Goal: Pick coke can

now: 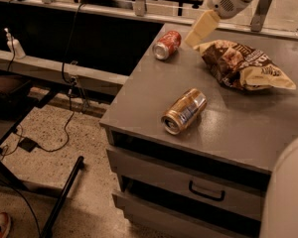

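The coke can (167, 44) is red with a silver end and lies on its side near the far left corner of the grey cabinet top (248, 128). My gripper (201, 29) hangs from the white arm at the top of the view, just right of the can and slightly above it, between the can and a chip bag. It holds nothing that I can see.
A gold-bronze can (184, 111) lies on its side near the cabinet's front left edge. A brown and cream chip bag (241, 63) lies at the back right. Drawers with a dark handle (206, 192) face front. Cables and a black stand leg (62, 197) are on the floor at left.
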{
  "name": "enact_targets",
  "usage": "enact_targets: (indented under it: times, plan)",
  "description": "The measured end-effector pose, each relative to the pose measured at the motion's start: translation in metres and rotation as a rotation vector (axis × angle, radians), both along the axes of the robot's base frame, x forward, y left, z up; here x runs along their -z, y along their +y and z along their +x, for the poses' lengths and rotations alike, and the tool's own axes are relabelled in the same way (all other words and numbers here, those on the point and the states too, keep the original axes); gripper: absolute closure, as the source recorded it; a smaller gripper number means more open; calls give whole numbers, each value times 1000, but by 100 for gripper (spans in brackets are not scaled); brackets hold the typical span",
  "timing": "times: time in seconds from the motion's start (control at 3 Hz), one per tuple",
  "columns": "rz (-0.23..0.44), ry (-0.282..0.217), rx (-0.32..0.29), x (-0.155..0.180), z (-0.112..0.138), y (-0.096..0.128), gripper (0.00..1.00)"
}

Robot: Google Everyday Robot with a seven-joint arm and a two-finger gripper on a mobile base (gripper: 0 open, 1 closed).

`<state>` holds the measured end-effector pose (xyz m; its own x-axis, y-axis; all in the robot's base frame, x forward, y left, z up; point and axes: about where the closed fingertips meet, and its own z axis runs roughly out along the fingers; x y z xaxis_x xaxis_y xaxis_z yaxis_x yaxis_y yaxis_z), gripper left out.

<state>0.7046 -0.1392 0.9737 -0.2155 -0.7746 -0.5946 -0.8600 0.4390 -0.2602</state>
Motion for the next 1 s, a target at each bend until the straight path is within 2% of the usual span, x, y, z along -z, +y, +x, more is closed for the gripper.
enact_targets:
  times: [0.33,0.67,1.0]
  plan:
    - [43,-49,10,14,44,12,0]
    - [50,-81,-28,26,68,21,0]
    - [58,-66,-64,44,81,32,0]
